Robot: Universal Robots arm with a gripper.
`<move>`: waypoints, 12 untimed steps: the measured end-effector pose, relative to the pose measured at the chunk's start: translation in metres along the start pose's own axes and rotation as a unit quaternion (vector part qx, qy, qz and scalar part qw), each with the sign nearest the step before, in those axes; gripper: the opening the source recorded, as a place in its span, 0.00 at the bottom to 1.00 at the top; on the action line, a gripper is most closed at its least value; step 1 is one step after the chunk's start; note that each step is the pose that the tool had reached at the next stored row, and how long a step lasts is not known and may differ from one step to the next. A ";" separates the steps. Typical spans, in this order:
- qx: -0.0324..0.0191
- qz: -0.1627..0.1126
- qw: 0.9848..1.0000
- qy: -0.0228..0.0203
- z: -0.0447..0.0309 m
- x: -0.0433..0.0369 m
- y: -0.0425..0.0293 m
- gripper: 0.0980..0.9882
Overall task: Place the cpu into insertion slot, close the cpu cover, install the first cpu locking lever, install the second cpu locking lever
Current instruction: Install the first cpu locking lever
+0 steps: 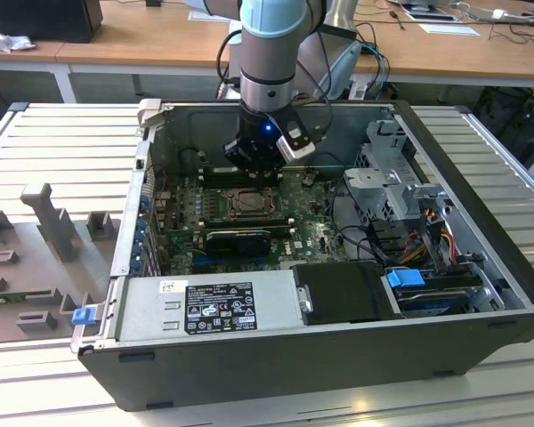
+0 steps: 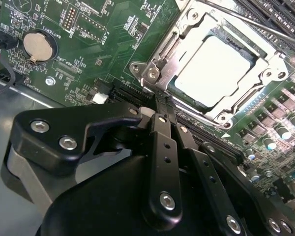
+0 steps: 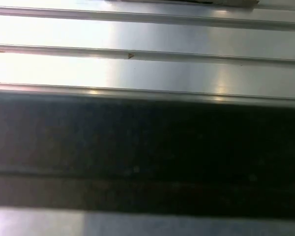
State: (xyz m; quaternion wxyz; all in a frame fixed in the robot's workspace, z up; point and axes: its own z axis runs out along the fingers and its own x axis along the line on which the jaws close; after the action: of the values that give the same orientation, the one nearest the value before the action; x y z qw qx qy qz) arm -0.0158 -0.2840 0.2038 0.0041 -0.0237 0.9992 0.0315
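**CPU seated, cover down, hand working at the socket's edge**

In the second wrist view the cpu [image 2: 217,71] is lying flat in the slot [image 2: 265,93], its pale top showing through the square cut-out of the cover [image 2: 184,37]. The cover is sitting down over the chip, so the first two steps are looking done. One thin lever [image 2: 246,20] is running along the far side of the socket; whether it or its partner is latched I cannot tell, so the lever steps are reading as the open part of the job.

The hand [image 2: 168,105] is reaching toward the socket corner with its fingers [image 2: 163,147] pressed together, nothing visible between them. The tips are ending right at the frame's near corner, by a hinge screw; actual contact is hidden.

In the exterior view the hand [image 1: 256,163] is hanging inside the open case [image 1: 320,374], with the slot [image 1: 247,203] just below it at about 6 o'clock. The long black card [image 1: 238,238] is lying further toward 6 o'clock, and the power supply [image 1: 209,307] beyond that. The case is resting on a ribbed metal surface [image 1: 62,151].

This wide view is giving the layout of the whole case but not the cover's state; the second wrist view is supplying that, plus a coin cell [image 2: 38,46] at 10 o'clock. The first wrist view is giving ribbed metal [image 3: 147,69] and a dark band.
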 end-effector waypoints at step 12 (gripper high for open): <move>-0.001 -0.001 1.000 0.000 -0.0001 -0.0003 -0.0001 0.01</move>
State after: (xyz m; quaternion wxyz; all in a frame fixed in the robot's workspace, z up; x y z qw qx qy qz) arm -0.0155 -0.2840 0.2038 0.0041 -0.0243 0.9992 0.0325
